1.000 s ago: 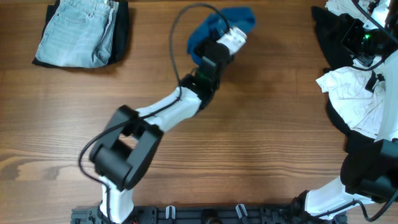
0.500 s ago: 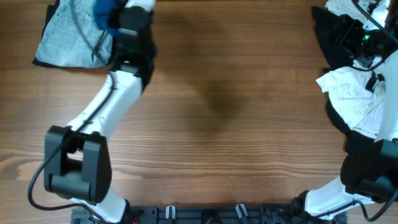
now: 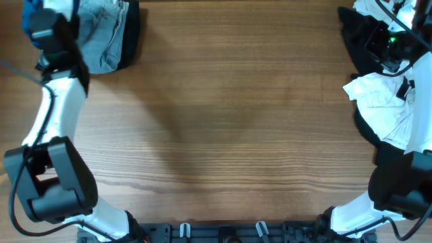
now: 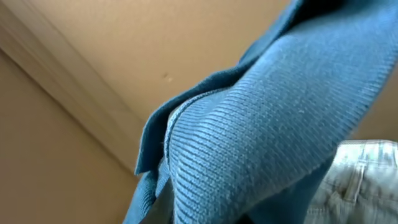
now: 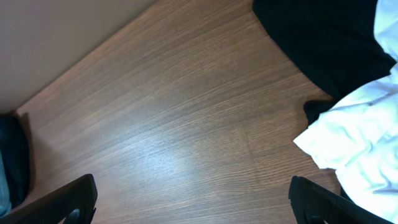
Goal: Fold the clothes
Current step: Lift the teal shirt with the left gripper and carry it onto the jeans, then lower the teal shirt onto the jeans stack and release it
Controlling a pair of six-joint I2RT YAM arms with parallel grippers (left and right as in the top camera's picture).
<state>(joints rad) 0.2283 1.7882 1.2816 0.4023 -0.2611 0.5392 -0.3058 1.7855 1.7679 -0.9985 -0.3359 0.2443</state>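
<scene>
Overhead: left arm is reaching into the far-left corner of the brown wood-grain bench (image 3: 236, 121). The left gripper (image 3: 42, 20) is carrying the deep-blue soft ribbed-fabric shirt (image 3: 28, 12) as a bunch. Only a scrap of blue is showing at the far edge, just beside the folded pale-blue denim jeans (image 3: 101, 34), which are lying on a black garment (image 3: 132, 34). Crumpled white garments (image 3: 381, 101) and black garments (image 3: 358, 30) are sitting along the right edge.

Left wrist: shirt (image 4: 267, 124) is filling the lens and hiding the jaws. I'm reading them as clamped nearly all the way down on the cloth. The jeans (image 4: 367, 174) are peeking in at the lower right, under the hanging fabric.

Right wrist: right gripper (image 5: 191, 186) is standing wide open, gripping nothing and touching nothing. It's hovering over bare bench, with the black garment (image 5: 323, 43) and white garment (image 5: 354, 149) near it.

My read on the step: this is transport, not folding. The shirt is hanging bundled over the far-left corner, and I can't tell if the bundle is folded. If it is, the next move is carrying it past the jeans, to their left, before letting go. If not, it's going to need bringing to the bench middle and spreading flat, with the idle right gripper taking a second edge.
</scene>
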